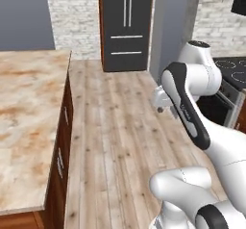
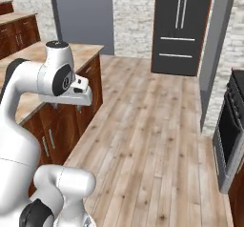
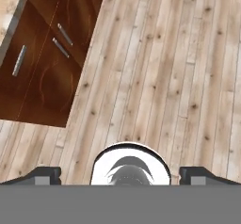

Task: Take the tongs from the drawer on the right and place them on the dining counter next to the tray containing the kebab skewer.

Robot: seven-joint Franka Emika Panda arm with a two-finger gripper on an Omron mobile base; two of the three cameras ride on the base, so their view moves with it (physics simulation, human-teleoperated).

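On the left of the left base view runs the bench (image 1: 29, 122), its beige-and-rust marbled top over reddish-brown cabinet fronts with silver handles. Pale wood plank floor (image 1: 115, 127) stretches from it to a dark refrigerator (image 1: 126, 26) against the white brick back wall. The white arm rises at the lower right, and a black stove (image 1: 230, 88) sits behind it at the right edge.

In the right base view the same bench (image 2: 86, 54) lies at the left, behind the arm, with its cabinet doors (image 2: 62, 126) facing the floor. The refrigerator (image 2: 183, 28) stands at the far wall and the stove (image 2: 231, 135) at the right edge.

In the hand view the end effector (image 3: 120, 175) points down at the plank floor (image 3: 155, 68), its two dark tips set wide apart at the bottom corners with nothing between them. Reddish-brown cabinet doors (image 3: 52, 63) with silver bar handles fill the upper left. Whether any of these fronts is the drawer, I cannot tell.
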